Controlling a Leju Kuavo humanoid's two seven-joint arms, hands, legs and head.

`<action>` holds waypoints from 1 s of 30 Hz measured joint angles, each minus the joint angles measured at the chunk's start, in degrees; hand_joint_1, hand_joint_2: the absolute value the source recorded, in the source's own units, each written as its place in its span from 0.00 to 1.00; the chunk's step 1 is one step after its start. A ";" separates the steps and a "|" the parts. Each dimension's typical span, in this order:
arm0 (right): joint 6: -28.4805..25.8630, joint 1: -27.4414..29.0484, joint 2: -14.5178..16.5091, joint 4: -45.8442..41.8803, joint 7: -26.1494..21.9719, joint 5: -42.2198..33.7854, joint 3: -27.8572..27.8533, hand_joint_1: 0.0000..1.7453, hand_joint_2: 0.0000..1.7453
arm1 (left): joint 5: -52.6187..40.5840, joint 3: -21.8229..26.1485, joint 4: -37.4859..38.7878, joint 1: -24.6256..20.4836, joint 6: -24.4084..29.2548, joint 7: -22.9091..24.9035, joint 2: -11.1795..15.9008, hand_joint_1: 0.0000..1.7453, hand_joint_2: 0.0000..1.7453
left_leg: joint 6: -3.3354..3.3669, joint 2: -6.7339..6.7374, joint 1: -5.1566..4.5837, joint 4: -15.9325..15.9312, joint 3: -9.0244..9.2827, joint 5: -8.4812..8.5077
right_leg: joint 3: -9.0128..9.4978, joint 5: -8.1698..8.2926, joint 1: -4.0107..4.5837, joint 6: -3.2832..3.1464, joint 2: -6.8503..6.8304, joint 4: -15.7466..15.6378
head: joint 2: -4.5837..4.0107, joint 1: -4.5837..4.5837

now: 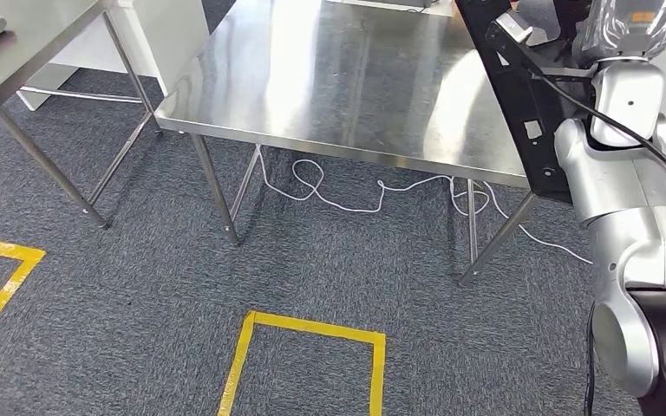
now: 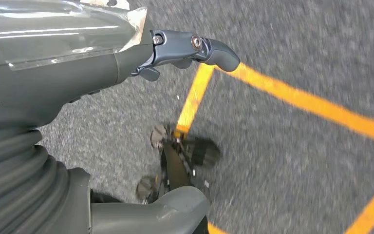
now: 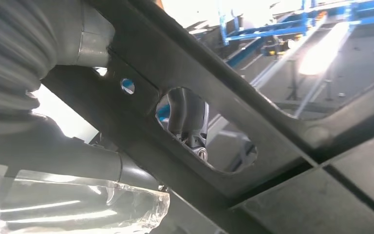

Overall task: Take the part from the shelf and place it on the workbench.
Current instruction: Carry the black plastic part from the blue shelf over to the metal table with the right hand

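The part (image 1: 520, 104) is a long black flat panel with cut-outs, held tilted over the right end of the steel workbench (image 1: 338, 78). My right hand (image 1: 624, 26), wrapped in clear plastic, grips it at the top right of the head view. In the right wrist view the black part (image 3: 272, 126) crosses close in front of the camera. One of the right hand's fingers (image 3: 187, 117) shows through an oval hole in the part. My left hand (image 2: 126, 58) hangs above the carpet with its fingers apart and nothing in it.
A second steel table (image 1: 17, 52) stands at the far left, with a white cabinet (image 1: 165, 35) behind it. A white cable (image 1: 347, 195) lies on the carpet under the workbench. Yellow tape squares (image 1: 312, 334) mark the grey carpet in front.
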 joint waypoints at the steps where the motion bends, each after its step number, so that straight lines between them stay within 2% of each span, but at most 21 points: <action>1: -0.02 -0.10 0.09 0.09 0.02 0.07 0.00 1.00 1.00 | -0.01 0.04 0.00 -0.02 -0.03 0.04 -0.02 0.00 1.00 | -0.17 0.70 0.03 0.02 0.09 -0.10 | 2.35 1.42 -0.11 0.50 -1.01 -4.17 | 0.00 0.03; 2: -0.06 -0.27 0.17 0.14 0.04 0.09 0.01 1.00 1.00 | -0.01 0.13 0.00 -0.03 -0.05 0.08 -0.01 0.00 1.00 | -0.42 1.32 -0.07 0.05 0.20 -0.26 | 4.70 2.63 0.00 0.68 -2.38 -8.22 | 0.00 0.06; 3: -0.11 -0.43 0.30 0.17 0.05 0.11 0.01 1.00 1.00 | -0.01 0.23 0.00 -0.04 -0.05 0.10 0.00 0.00 1.00 | -0.74 1.88 -0.26 0.07 0.34 -0.41 | 6.42 3.51 0.26 0.45 -3.32 -11.24 | 0.00 0.09; 4: -0.17 -0.54 0.37 0.22 0.07 0.13 0.01 1.00 1.00 | -0.01 0.35 0.00 -0.05 -0.05 0.12 0.02 0.00 1.00 | -1.05 2.42 -0.50 0.08 0.51 -0.54 | 7.33 3.94 0.50 -0.07 -3.86 -12.87 | 0.00 0.08; 5: -0.23 -0.59 0.38 0.31 0.08 0.14 0.00 1.00 1.00 | -0.01 0.45 0.01 -0.06 -0.05 0.14 0.03 0.00 1.00 | -1.34 2.99 -0.69 0.00 0.70 -0.65 | 7.46 3.98 0.82 -0.77 -3.65 -13.18 | 0.00 0.06; 6: -0.28 -0.61 0.37 0.40 0.10 0.15 -0.01 1.00 1.00 | -0.01 0.49 0.01 -0.09 -0.05 0.15 0.02 0.00 1.00 | -1.62 3.62 -0.74 -0.09 0.93 -0.74 | 7.36 4.10 0.91 -1.44 -2.84 -13.23 | 0.00 0.02; 7: -0.33 -0.60 0.30 0.47 0.12 0.19 -0.02 1.00 1.00 | -0.01 0.51 0.01 -0.15 -0.09 0.16 0.03 0.00 1.00 | -1.95 3.68 -0.61 -0.06 1.04 -0.95 | 7.34 4.18 0.54 -1.99 -2.20 -13.27 | 0.00 -0.03; 8: -0.42 -0.66 0.31 0.53 0.15 0.25 -0.01 1.00 1.00 | -0.01 0.53 0.01 -0.20 -0.13 0.16 0.04 0.00 1.00 | -2.24 2.86 -0.44 0.43 0.93 -1.49 | 7.37 4.23 0.26 -2.47 -1.56 -13.33 | 0.00 -0.11; 9: -0.60 -0.73 0.37 0.56 0.24 0.32 -0.01 1.00 1.00 | -0.01 0.57 0.01 -0.22 -0.19 0.16 0.06 0.00 1.00 | -2.47 1.41 -0.29 1.96 0.33 -2.61 | 7.43 4.34 -0.06 -3.08 -1.07 -13.41 | 0.00 -0.20; 10: -0.91 -0.74 0.54 0.57 0.36 0.39 0.00 1.00 1.00 | -0.04 0.64 0.02 -0.18 -0.31 0.17 0.08 0.00 1.00 | -2.61 -0.48 -0.16 4.75 -0.93 -4.27 | 7.48 4.38 -0.27 -3.59 -0.62 -13.44 | 0.00 -0.30; 11: -1.32 -0.67 0.72 0.58 0.49 0.45 0.00 1.00 1.00 | -0.07 0.74 0.04 -0.07 -0.40 0.19 0.09 0.00 1.00 | -2.64 -2.03 -0.15 8.51 -2.69 -6.13 | 7.46 4.38 -0.07 -4.00 -0.14 -13.44 | 0.00 -0.39; 12: -1.75 -0.46 0.89 0.62 0.61 0.47 0.00 1.00 1.00 | -0.11 0.81 0.06 0.04 -0.50 0.20 0.09 0.00 1.00 | -2.65 -2.86 -0.16 12.38 -4.66 -7.65 | 7.47 4.40 0.14 -4.33 0.33 -13.43 | 0.00 -0.40; 13: -2.08 -0.19 1.05 0.65 0.71 0.48 0.01 1.00 1.00 | -0.17 0.87 0.08 0.11 -0.59 0.22 0.09 0.00 1.00 | -2.61 -3.24 -0.17 15.08 -6.20 -8.27 | 7.48 4.39 0.34 -4.43 0.90 -13.42 | 0.00 -0.40; 14: -2.26 0.06 1.11 0.69 0.81 0.49 0.01 1.00 1.00 | -0.26 0.89 0.09 0.14 -0.62 0.24 0.09 0.00 1.00 | -2.49 -3.36 -0.17 15.74 -6.87 -7.76 | 7.51 4.39 0.52 -4.48 1.40 -13.40 | 0.00 -0.42; 15: -2.33 0.23 1.14 0.73 0.90 0.49 0.02 1.00 1.00 | -0.39 0.89 0.10 0.14 -0.67 0.27 0.10 0.00 1.00 | -2.30 -3.39 -0.17 14.14 -6.44 -6.21 | 7.55 4.39 0.64 -4.47 1.82 -13.39 | 0.00 -0.40; 17: -2.26 0.31 1.13 0.74 1.06 0.49 0.02 1.00 1.00 | -0.63 0.89 0.10 0.11 -0.79 0.39 0.18 0.00 1.00 | -1.72 -3.57 -0.23 6.65 -3.29 -2.12 | 7.61 4.38 0.85 -4.44 2.40 -13.36 | 0.00 -0.41; 19: -2.13 0.22 0.99 0.74 1.09 0.46 0.02 1.00 1.00 | -0.73 0.89 0.10 0.06 -1.04 0.55 0.30 0.00 1.00 | -1.41 -3.71 -0.39 1.15 -0.92 0.02 | 7.45 4.37 1.22 -4.34 2.74 -13.25 | 0.00 -0.36; 22: -1.86 0.25 0.87 0.74 1.00 0.40 0.04 1.00 1.00 | -0.76 0.90 0.11 0.02 -1.26 0.75 0.37 0.00 1.00 | -1.60 -3.59 -0.80 0.10 -0.67 0.39 | 7.25 4.33 1.61 -4.12 2.84 -13.08 | 0.00 -0.35; 30: -0.20 -0.02 1.26 0.71 0.10 0.16 0.11 1.00 1.00 | -1.38 1.00 0.14 0.00 -1.28 1.50 0.44 0.00 1.00 | -1.04 -3.85 -1.45 0.16 -0.84 0.55 | 7.28 4.43 1.45 -3.88 2.56 -13.15 | 0.00 -0.33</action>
